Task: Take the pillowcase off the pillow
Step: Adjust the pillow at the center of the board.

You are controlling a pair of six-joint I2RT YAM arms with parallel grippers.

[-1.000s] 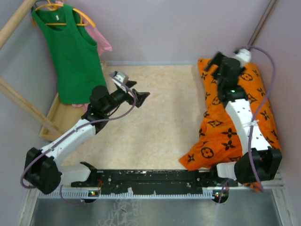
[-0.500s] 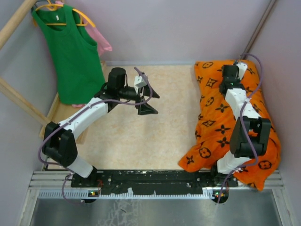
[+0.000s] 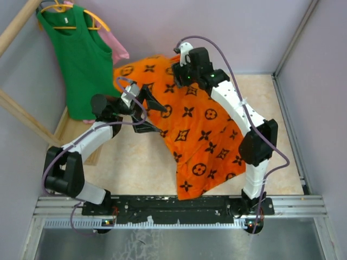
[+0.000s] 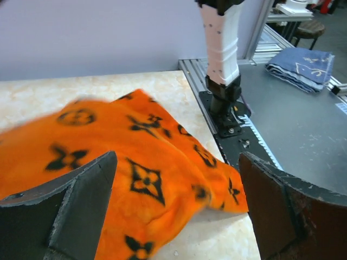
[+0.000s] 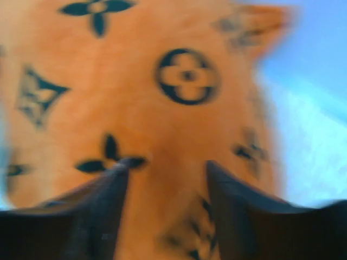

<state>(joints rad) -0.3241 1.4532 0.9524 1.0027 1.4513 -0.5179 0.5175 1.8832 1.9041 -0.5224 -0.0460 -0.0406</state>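
Your bench (image 3: 135,162) carries the pillowcase (image 3: 200,141), draped from the far middle toward the near edge. Your right gripper (image 3: 180,58) is opening at its far end, apparently releasing fabric, though that view is blurred. Your left gripper (image 3: 156,118) stands spread wide over its left edge.

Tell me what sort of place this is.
Probably a robotics lab bench, not a home: arms bolted to a metal rail, bare partition walls, a green tank top hung as a prop.
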